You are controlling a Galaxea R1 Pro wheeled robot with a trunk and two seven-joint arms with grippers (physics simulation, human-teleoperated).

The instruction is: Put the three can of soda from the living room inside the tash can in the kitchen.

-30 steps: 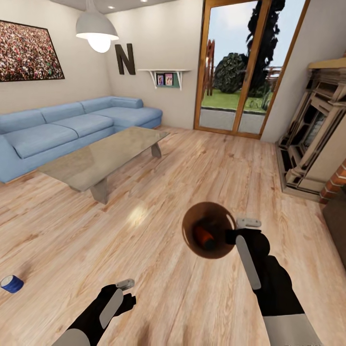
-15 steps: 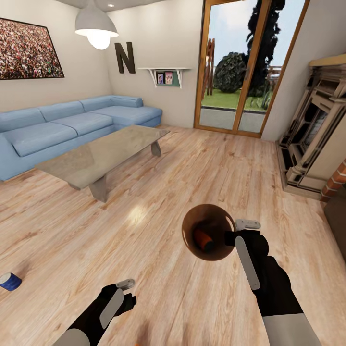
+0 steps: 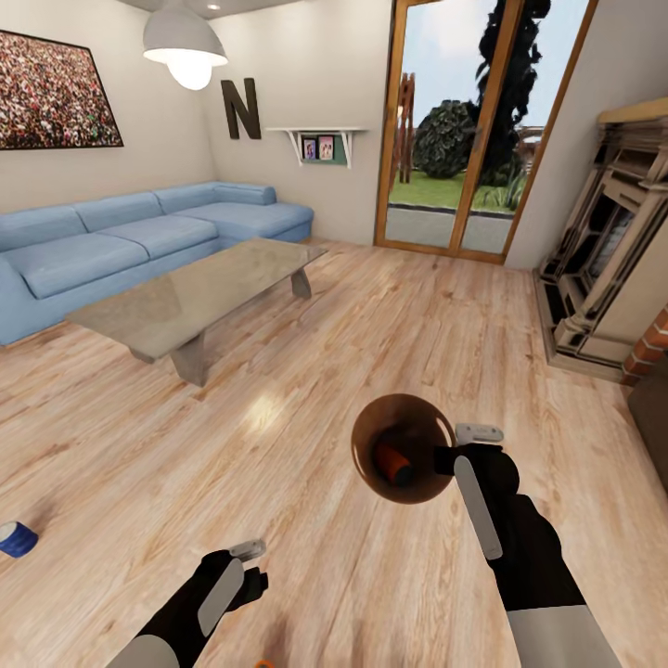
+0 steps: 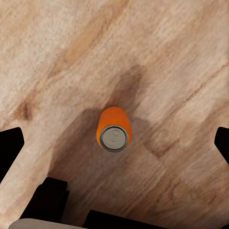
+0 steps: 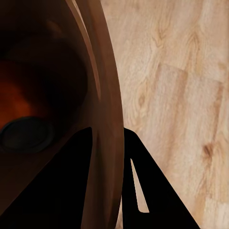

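Blue sofa (image 3: pixel 139 237) — glass coffee table (image 3: pixel 199 297) — brick fireplace (image 3: pixel 608 278).

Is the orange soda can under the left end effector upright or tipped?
Upright: the orange soda can stands on the wood floor, silver top facing the left wrist camera.

- Blue can of soda (image 3: pixel 17 539) at the head view's left edge, partly cut off; label too small to read.
- Orange speck (image 3: pixel 264 663) cut off by the bottom edge, not identifiable.
- Inside the tash can (image 5: pixel 107 119), orange can (image 3: pixel 392 461) mostly hidden in shadow.
- Left gripper (image 4: pixel 114 143) fingertips cut off by both side edges.
- Pictures on the wall shelf (image 3: pixel 318 150) too small to tell.
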